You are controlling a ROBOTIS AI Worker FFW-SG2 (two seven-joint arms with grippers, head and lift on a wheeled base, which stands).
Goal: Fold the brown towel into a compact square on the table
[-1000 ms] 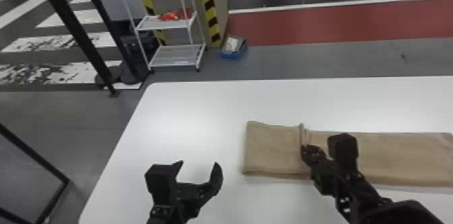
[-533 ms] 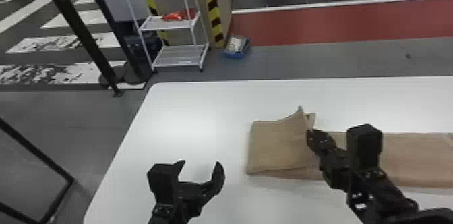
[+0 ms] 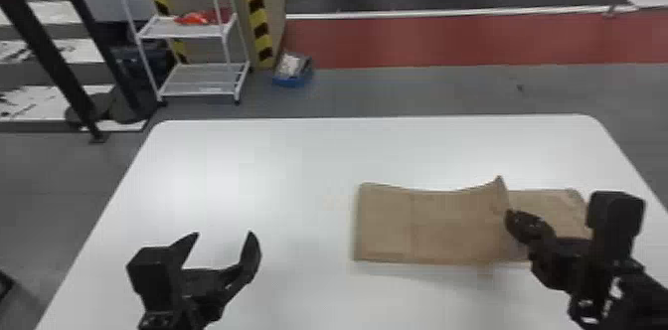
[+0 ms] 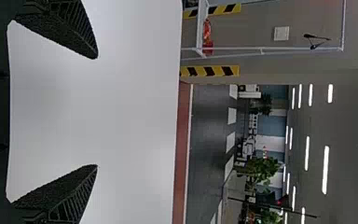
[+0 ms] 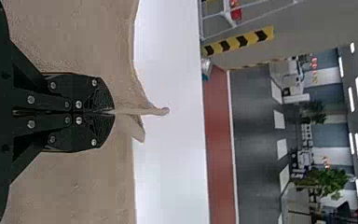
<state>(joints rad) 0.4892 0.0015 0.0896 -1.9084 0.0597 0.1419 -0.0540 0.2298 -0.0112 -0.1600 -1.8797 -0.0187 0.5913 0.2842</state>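
**Q:** Start at the near side. State of the left fingers?

**A:** In the lower left of the head view, the left fingers [image 3: 252, 254] are spread wide and hold nothing.

**Q:** And the right fingers?

**A:** At the lower right, the right fingers [image 3: 529, 228] are pressed together on a raised edge of the brown towel [image 3: 432, 227]. The towel lies on the counter [image 3: 278, 155], right of centre in the frame.

**Q:** What has changed?

**A:** The held edge has travelled rightward over the towel. It stood closer to the left end before; the upper layer now covers more of the strip. The head view has also shifted, so measure against the counter's corner.

**Q:** What does that mean for the task?

**A:** Judgement: the crosswise fold is well under way but incomplete. Lay the edge near the right end, align, release, then press flat. Caution: early release may leave the layers uneven.

**Q:** Which view serves which check?

**A:** Right wrist view: the grip itself, with a thin ridge of cloth projecting from the closed tips. Head view: the towel's outline and left end.

**Q:** Far side?

**A:** A white cart [image 3: 184, 30], upper left, beyond the counter. Not used in this procedure.
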